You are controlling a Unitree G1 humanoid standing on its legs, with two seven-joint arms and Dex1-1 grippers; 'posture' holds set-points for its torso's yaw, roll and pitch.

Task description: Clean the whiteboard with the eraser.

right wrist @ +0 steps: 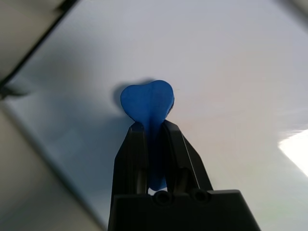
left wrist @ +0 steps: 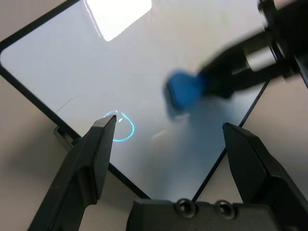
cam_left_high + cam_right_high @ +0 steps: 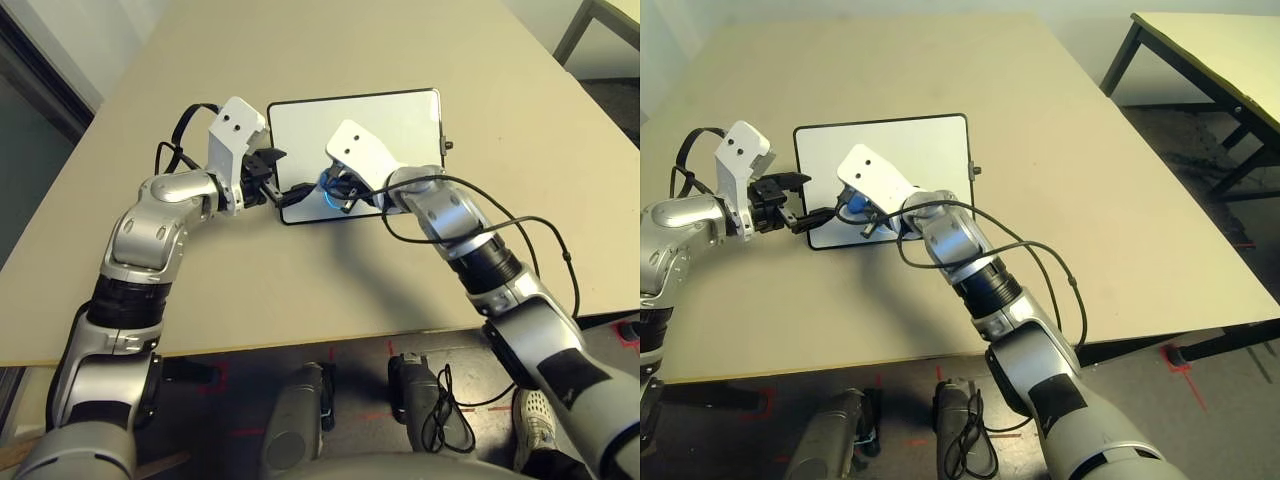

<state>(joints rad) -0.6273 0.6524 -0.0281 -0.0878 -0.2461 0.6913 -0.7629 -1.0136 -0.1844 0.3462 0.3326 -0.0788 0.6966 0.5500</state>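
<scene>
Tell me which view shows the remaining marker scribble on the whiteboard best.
The left wrist view: a thin dark line sits on the whiteboard near its edge, apart from the eraser held by the right gripper. In both eye views the grippers cover that area. The right wrist view's board area looks clean.

One whiteboard, one eraser, one mark, two desks.

I count one whiteboard (image 3: 390, 120) lying on my desk (image 3: 300, 290), one blue eraser (image 1: 147, 103) pinched in my right fingers (image 1: 137, 154), and one thin dark line (image 2: 124, 126) on the board. My left fingers (image 2: 98, 144) number two, spread wide. A second desk (image 3: 1220, 50) stands beside mine.
</scene>
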